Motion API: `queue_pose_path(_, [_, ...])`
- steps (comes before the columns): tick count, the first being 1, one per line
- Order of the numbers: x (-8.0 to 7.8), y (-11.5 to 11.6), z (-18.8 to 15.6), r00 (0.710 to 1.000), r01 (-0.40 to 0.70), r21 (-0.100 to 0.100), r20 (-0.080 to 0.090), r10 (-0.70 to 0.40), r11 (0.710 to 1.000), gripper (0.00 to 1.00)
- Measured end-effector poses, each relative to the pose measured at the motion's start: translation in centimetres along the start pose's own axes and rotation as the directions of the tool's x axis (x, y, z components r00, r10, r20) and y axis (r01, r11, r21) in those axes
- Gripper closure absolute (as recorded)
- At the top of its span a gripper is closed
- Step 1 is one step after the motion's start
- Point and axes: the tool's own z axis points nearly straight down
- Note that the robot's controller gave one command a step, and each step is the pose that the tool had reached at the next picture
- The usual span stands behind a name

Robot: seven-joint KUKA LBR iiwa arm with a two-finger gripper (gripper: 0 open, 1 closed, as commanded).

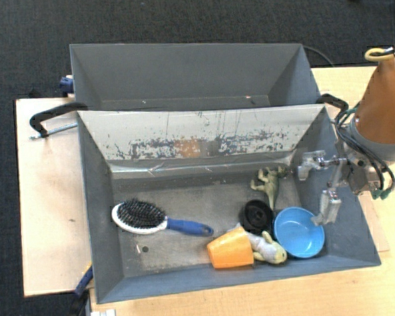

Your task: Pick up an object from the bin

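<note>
Right beneath the gripper (312, 195), at the near right end of the bin (184, 155), lies a blue bowl (297, 235), round, shallow and mouth up. The gripper stands open: its two metal fingers (331, 204) are spread apart, the lower one reaching down to the bowl's upper right rim, though whether it touches the rim cannot be told, and the other held higher up, toward the bin's back wall. Neither finger is closed round the bowl.

Just beside the upper finger, on the side away from the arm, a green toy animal (269, 181) lies on the bin floor. Farther out from the gripper the same way, a black round thing (256, 215) sits just beside the bowl's upper left edge. Next to the bowl on the side far from the gripper, a small pale toy (270, 250) lies against an orange cup (231, 250) tipped on its side. Well apart from the gripper, across the bin floor, a hairbrush (148, 218) with a white head, dark bristles and a blue handle lies flat, its handle pointing back toward the cup.

Behind the gripper, the arm's orange cover (384, 102) rises over the bin's right rim.
</note>
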Motion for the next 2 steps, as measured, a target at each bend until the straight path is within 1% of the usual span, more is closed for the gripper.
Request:
queue_pose_path(1, [-2.06,1.53,16.47,0.999,0.036,-0.002,-0.008,-0.036,0.999,0.0])
queue_pose_path(2, [-2.34,1.48,15.98,0.999,0.036,0.0,0.003,-0.036,0.999,1.0])
